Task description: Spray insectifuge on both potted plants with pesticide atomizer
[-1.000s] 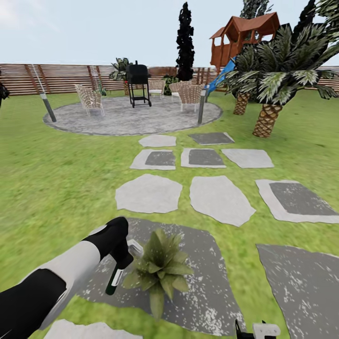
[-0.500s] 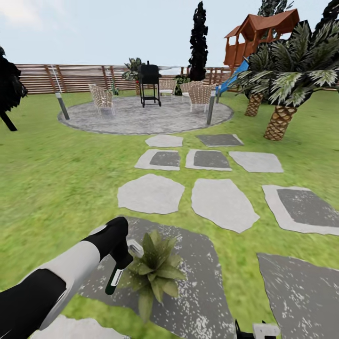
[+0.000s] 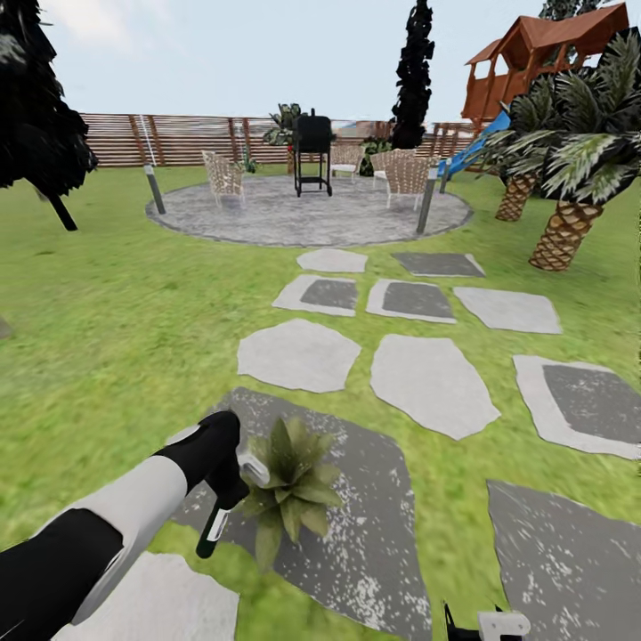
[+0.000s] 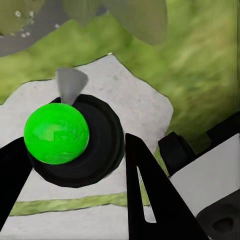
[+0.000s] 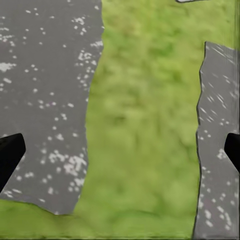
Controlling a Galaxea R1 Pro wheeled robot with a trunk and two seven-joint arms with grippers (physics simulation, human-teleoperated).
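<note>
low in the frame's left, the left gripper point(image 3: 224, 485) pinches the pesticide atomizer point(image 3: 216, 521), its nozzle just beside the potted plant point(image 3: 287, 485) on a dark stepping stone point(image 3: 374, 525). at the bottom edge the right gripper point(image 3: 485, 626) shows; its jaws are spread over lawn point(image 5: 140, 140). far up the frame stand a grill point(image 3: 312, 151) and the fence point(image 3: 178, 138).

Backyard garden: lawn point(image 3: 107, 312), stepping stones point(image 3: 298, 354), wooden fence point(image 3: 178, 138), grill point(image 3: 312, 151), playhouse point(image 3: 543, 62).

Potted plant point(image 3: 287, 485) on stepping stone point(image 3: 374, 525); atomizer point(image 3: 216, 525) just left, held in left gripper point(image 3: 233, 485).
</note>
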